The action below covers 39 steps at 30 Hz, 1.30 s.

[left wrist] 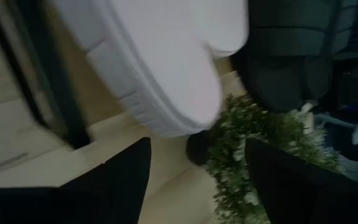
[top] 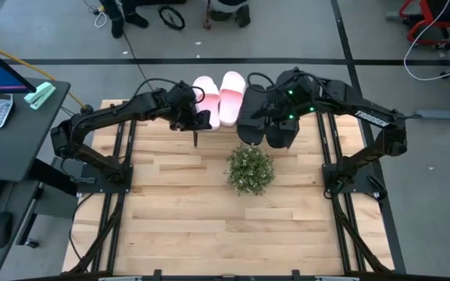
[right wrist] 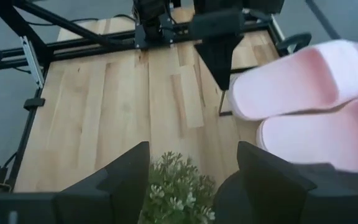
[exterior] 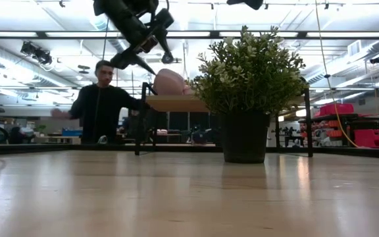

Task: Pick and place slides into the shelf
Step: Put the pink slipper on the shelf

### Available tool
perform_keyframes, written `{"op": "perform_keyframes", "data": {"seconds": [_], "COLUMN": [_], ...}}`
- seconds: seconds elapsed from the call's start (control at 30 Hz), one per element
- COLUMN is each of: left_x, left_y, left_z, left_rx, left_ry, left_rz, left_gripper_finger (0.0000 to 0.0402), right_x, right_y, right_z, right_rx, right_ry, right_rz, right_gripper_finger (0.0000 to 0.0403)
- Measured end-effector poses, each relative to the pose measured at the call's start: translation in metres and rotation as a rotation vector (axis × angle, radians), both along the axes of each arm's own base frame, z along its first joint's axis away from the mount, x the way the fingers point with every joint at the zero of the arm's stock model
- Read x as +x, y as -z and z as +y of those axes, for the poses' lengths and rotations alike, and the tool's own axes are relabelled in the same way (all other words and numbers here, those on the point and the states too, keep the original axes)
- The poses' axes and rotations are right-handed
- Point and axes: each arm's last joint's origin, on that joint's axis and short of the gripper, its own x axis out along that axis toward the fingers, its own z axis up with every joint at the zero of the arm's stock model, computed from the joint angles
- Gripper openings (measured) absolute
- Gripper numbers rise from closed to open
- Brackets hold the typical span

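With both pink slides (top: pixel 219 97) resting side by side on the shelf (exterior: pixel 176 103), left tool (top: pixel 198 125) spread wide just beside them, right tool (top: pixel 276 129) likewise wide, empty. Probably light, springy foam; best gripped at the strap.

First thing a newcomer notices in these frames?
The pale pink slides lie side by side on the shelf at the table's far edge, with both grippers hovering there: left gripper open beside them, right gripper open above the black slides. A bushy potted plant stands mid-table, just in front.
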Motion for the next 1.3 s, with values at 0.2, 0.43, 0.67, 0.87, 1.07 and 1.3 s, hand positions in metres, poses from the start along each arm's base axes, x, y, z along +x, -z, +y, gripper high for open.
{"op": "perform_keyframes", "data": {"seconds": [0.2,0.43,0.67,0.87,1.07,1.3], "left_x": [-0.001,-0.010,-0.030,-0.047,-0.063,-0.090], "left_y": [0.001,-0.013,-0.038,-0.055,-0.069,-0.090], "left_z": [-0.002,-0.007,-0.015,-0.018,-0.025,-0.036], "left_rx": [-0.005,0.018,0.080,0.178,0.242,0.358], "left_ry": [0.005,0.008,-0.028,-0.109,-0.117,-0.154], "left_rz": [0.018,-0.028,-0.103,-0.147,-0.187,-0.248], "left_gripper_finger": [0.0268,0.0268,0.0260,0.0260,0.0254,0.0254], "right_x": [0.003,0.005,0.015,0.049,0.087,0.112], "right_y": [-0.004,-0.007,-0.015,0.009,0.050,0.071], "right_z": [-0.001,-0.003,-0.009,-0.021,-0.037,-0.052], "right_rx": [-0.039,-0.131,-0.306,-0.368,-0.454,-0.646], "right_ry": [-0.005,0.011,0.050,0.024,0.010,0.040], "right_rz": [-0.044,-0.073,-0.167,-0.115,0.019,0.063], "right_gripper_finger": [0.0249,0.0249,0.0249,0.0249,0.0249,0.0249]}}
